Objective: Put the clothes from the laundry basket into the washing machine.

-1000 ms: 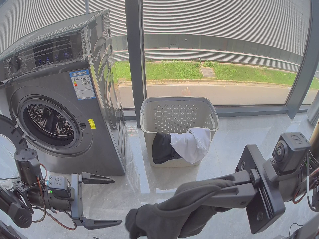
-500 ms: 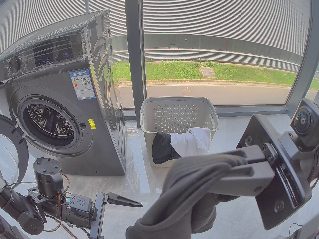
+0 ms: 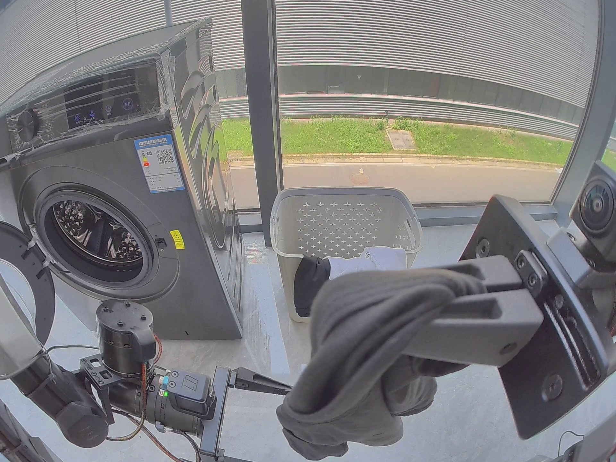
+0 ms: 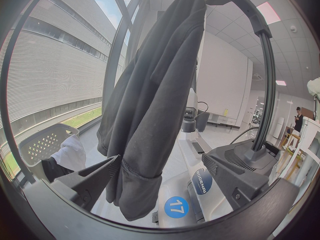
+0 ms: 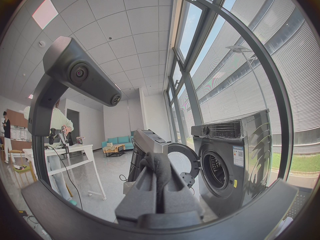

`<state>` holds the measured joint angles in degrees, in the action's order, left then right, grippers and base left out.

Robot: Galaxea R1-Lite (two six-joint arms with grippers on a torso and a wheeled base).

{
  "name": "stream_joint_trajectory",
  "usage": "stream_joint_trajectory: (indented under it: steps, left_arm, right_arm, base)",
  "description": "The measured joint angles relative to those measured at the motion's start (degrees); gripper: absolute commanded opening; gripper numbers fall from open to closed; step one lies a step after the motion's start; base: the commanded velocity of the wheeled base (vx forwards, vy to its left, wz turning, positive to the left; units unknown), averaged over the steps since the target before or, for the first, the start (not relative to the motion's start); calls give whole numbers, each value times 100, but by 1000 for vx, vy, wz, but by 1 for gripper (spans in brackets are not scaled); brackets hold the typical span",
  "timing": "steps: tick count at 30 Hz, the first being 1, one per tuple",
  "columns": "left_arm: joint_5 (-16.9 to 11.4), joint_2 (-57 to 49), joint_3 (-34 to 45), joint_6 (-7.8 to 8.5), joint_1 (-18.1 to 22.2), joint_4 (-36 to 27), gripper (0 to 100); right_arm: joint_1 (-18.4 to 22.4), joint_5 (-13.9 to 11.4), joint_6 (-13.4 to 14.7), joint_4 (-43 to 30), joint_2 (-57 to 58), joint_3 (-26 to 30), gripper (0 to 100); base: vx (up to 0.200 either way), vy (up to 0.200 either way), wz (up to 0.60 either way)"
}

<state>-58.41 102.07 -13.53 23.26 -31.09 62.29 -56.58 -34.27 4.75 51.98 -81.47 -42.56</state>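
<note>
My right gripper (image 3: 449,306) is held high at the right, shut on a dark grey garment (image 3: 359,348) that droops from its fingers. In the right wrist view the cloth (image 5: 159,165) sits pinched between the closed fingers (image 5: 146,190). My left gripper (image 3: 256,431) is low at the bottom left and open. The garment (image 4: 150,110) hangs between its spread fingers (image 4: 90,177); contact cannot be told. The laundry basket (image 3: 346,226) stands by the window with a white cloth (image 3: 375,259) and a black cloth (image 3: 311,280) over its front rim. The washing machine (image 3: 122,194) is at the left, its drum (image 3: 96,239) exposed.
The washer's round door (image 3: 19,271) swings out at the far left edge. A dark window pillar (image 3: 260,97) rises between the washer and the basket, with glass behind. Pale floor (image 3: 269,348) lies open between the machine and the basket.
My right gripper has risen and moved a little right with the garment, now covering more of the basket. My left arm has moved right, bringing its open fingers up to the hanging cloth.
</note>
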Motion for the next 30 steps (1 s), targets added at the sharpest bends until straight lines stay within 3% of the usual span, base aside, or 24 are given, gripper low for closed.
stream_joint_trajectory:
  steps: [6,7,20,30]
  left_arm:
    - [35,226,-71,11,24,17,100]
    - [52,256,-74,13,33,30,0]
    - [101,261,-83,2,190,88,0]
    - [99,-54,-83,-28,601,99,0]
  right_arm:
    - [-6,-7,-2,0,-1,-9,0]
    - [-6,-7,-2,0,-1,-9,0]
    - [180,79,6,2,-12,52,0]
    - [1301,236,15,5,-91,166,0]
  base:
    - [0,0,0]
    - [0,0,0]
    - [0,0,0]
    - [0,0,0]
